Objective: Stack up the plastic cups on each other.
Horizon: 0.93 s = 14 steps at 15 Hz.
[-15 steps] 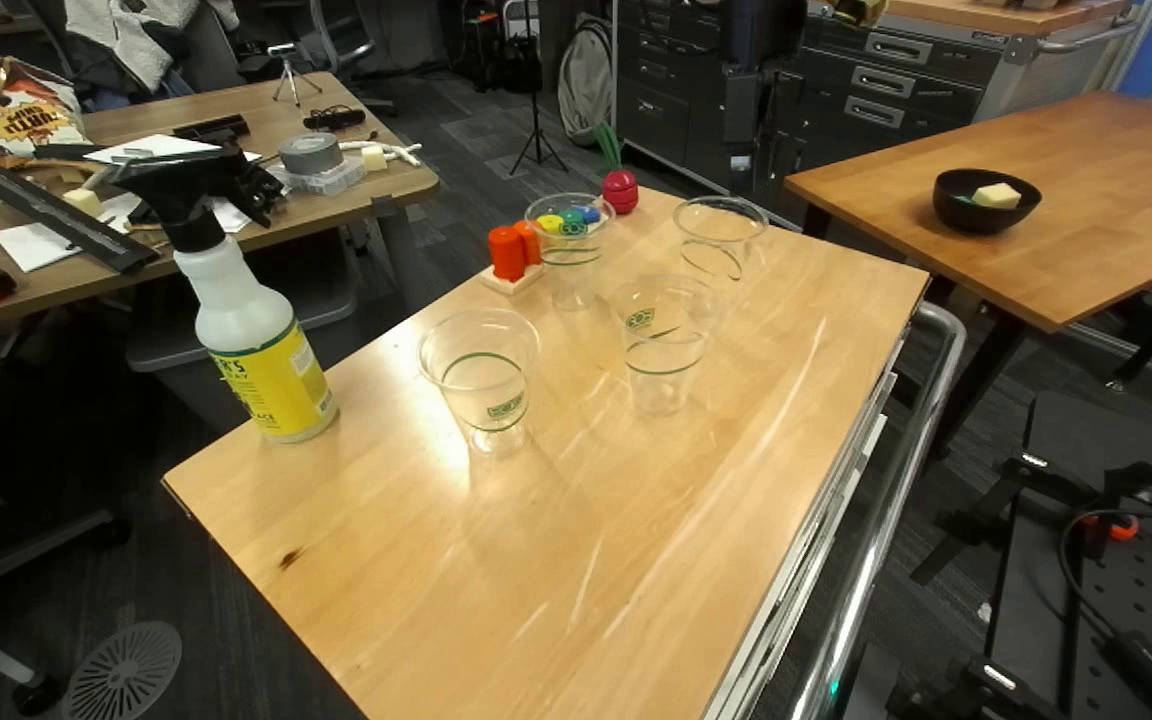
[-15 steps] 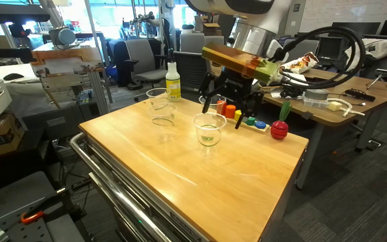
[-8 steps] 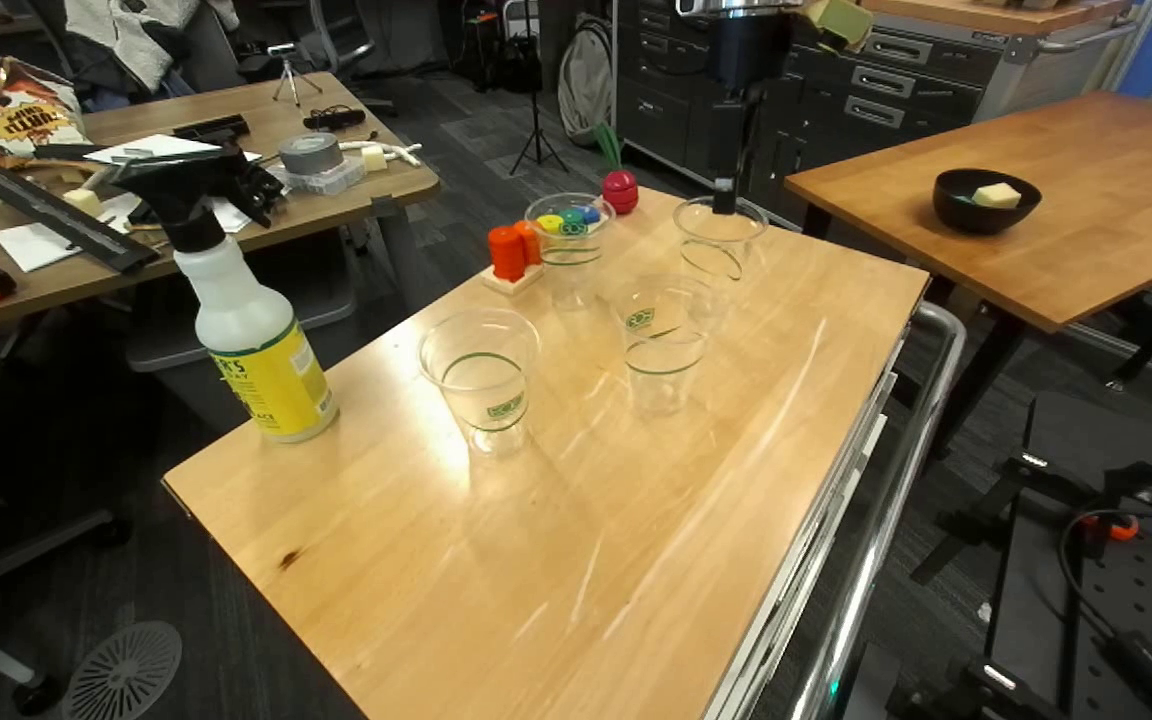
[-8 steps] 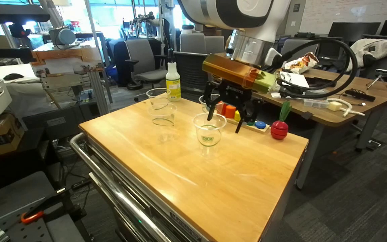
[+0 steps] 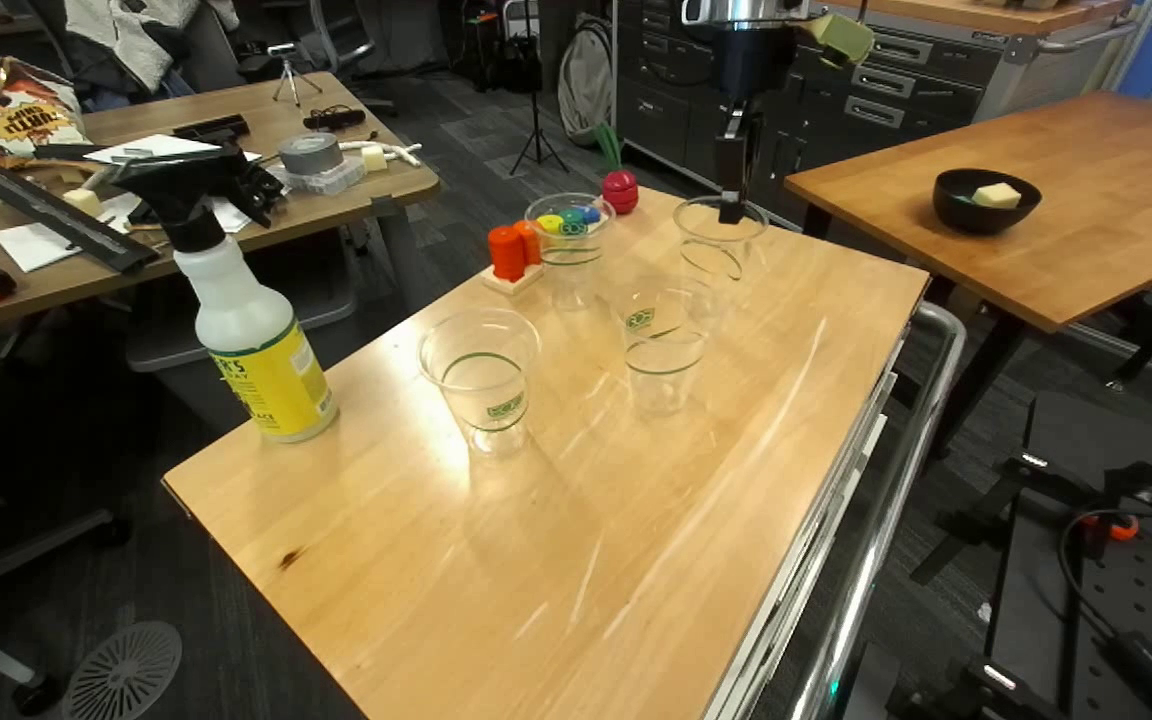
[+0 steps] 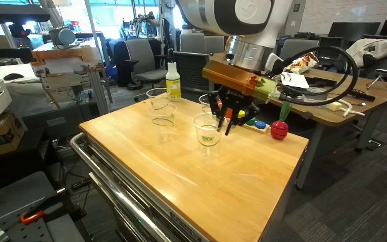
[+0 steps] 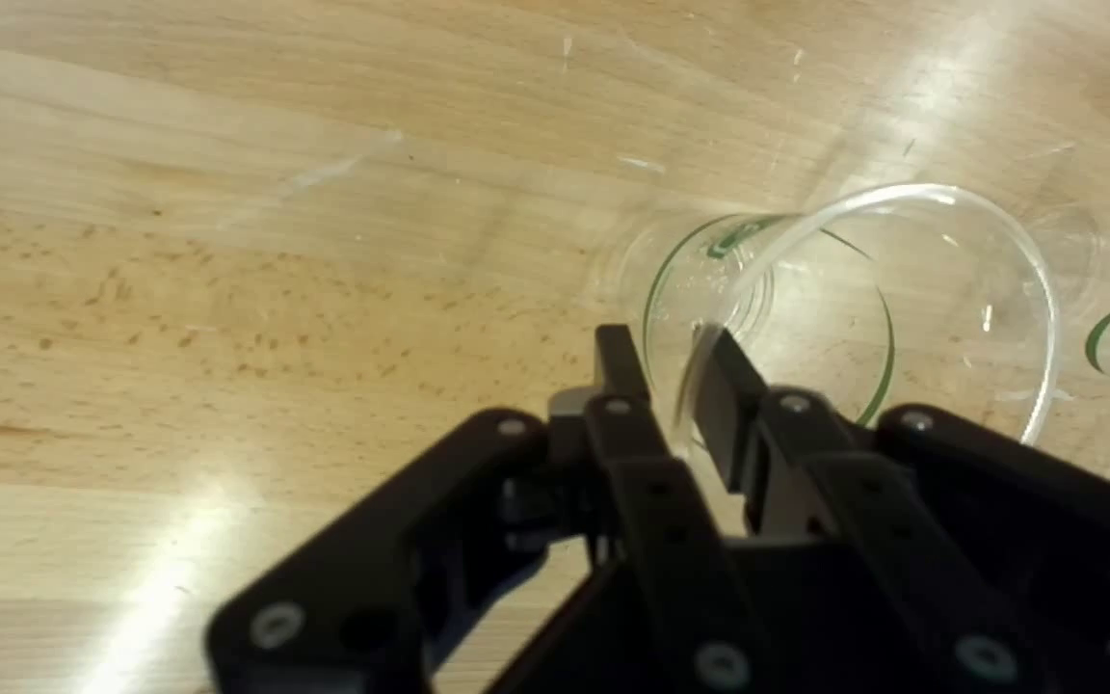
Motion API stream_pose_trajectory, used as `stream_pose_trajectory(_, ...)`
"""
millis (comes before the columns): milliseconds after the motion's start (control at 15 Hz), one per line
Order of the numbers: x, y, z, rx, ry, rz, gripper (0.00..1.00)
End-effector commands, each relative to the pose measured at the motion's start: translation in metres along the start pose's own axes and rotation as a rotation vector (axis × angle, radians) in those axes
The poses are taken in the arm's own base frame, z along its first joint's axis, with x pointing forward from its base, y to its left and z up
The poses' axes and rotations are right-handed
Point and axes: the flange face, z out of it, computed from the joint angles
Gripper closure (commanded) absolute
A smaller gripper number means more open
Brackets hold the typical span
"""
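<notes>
Four clear plastic cups, wide-rimmed, tapered to narrower bases; each bore green line and logo. All stood upright and apart on wooden tabletop, in rough two-by-two layout.

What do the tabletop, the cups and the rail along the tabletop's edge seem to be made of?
Tabletop: wood, perhaps varnished; grain and glare show.
Cups: probably plastic, clear and glossy; the wood shows through.
Rail: likely polished metal; bright reflections run along it.
</notes>
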Motion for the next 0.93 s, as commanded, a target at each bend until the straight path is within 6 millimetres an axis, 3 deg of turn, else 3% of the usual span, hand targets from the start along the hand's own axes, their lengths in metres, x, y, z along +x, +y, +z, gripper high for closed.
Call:
stream_pose_trajectory(0, -0.002, 0.0, -0.01, 0.015, 0.056, 0.008, 0.94)
stream_pose_trajectory(333, 0.002, -0.005, -0.037, 0.022, 0.036, 0.06, 0.91)
stream_pose_trajectory(867, 0.037, -0.04, -0.131, 0.148, -0.046, 0.079, 0.92)
